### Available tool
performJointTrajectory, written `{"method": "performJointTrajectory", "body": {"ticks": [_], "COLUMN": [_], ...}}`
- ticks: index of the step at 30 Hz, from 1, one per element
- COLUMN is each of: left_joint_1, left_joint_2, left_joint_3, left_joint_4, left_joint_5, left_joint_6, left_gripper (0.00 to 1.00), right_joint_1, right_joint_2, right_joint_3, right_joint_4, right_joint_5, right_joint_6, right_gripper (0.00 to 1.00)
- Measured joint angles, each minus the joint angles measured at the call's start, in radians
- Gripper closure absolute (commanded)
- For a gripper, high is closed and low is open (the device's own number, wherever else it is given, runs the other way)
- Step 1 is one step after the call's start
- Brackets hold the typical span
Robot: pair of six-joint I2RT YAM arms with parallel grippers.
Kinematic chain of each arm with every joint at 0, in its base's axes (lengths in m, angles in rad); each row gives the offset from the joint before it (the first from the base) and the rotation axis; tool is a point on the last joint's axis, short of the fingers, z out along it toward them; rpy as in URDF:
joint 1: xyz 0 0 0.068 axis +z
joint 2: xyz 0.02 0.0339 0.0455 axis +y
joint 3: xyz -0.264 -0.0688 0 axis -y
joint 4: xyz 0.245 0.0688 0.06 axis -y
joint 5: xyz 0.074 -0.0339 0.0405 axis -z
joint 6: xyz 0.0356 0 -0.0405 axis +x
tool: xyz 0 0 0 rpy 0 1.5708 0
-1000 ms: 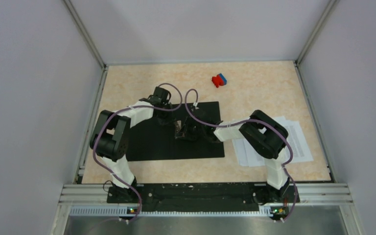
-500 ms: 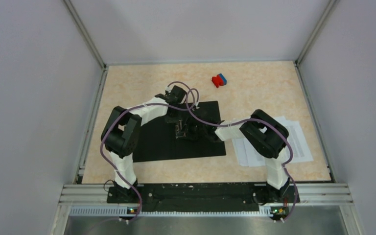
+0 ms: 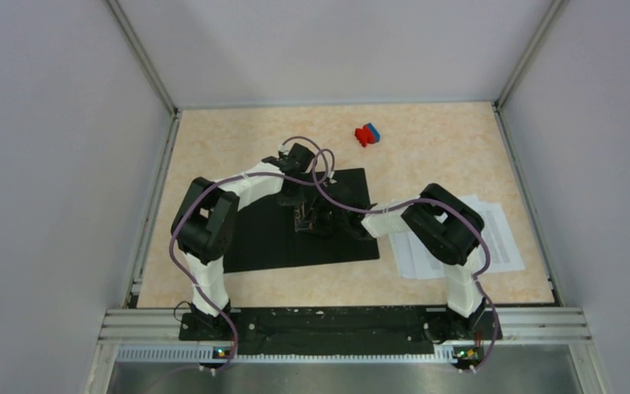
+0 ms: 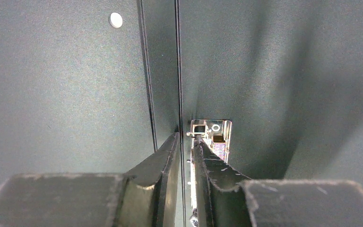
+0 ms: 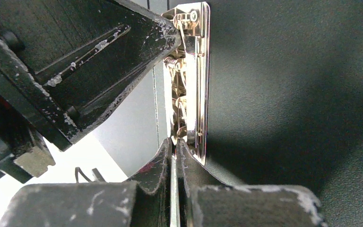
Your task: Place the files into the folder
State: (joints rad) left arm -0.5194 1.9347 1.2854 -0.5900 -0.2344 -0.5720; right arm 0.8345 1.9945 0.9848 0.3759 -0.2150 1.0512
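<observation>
An open black folder (image 3: 254, 238) lies on the beige tabletop (image 3: 213, 139). Printed sheets (image 3: 504, 238) lie to its right, a red-and-blue object (image 3: 367, 135) beyond.

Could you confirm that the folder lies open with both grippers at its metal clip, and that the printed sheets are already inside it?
Not quite: the files are not inside. The top external view shows them on the table right of the folder, partly under the right arm. The rest holds: folder open, left gripper and right gripper at its metal clip.

folder (image 3: 267, 244) open flat, black side up, files (image 3: 504, 234) to R
</observation>
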Motion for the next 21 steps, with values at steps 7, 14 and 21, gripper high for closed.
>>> {"method": "performJointTrajectory", "body": {"ticks": [7,14,21], "left_joint_1": [0.0,0.002,0.004], "left_joint_2": [0.0,0.001,0.005], "left_joint_3": [-0.002,-0.002,-0.003], "left_joint_4": [0.003,0.022,0.047], "left_joint_5": [0.002,0.005,0.01], "left_joint_6": [0.007,0.016,0.018], "left_gripper": [0.77,0.77,0.77], "right_joint_1": [0.003,0.006,0.015], "right_joint_2": [0.0,-0.036,-0.071], "right_joint_3": [0.025,-0.001,0.001], "right_joint_4": [-0.063,-0.085,-0.155], "right_joint_5": [0.021,0.095,0.201], "right_joint_6": [0.001,0.007,-0.005], "right_gripper": [1.0,1.0,1.0]}}
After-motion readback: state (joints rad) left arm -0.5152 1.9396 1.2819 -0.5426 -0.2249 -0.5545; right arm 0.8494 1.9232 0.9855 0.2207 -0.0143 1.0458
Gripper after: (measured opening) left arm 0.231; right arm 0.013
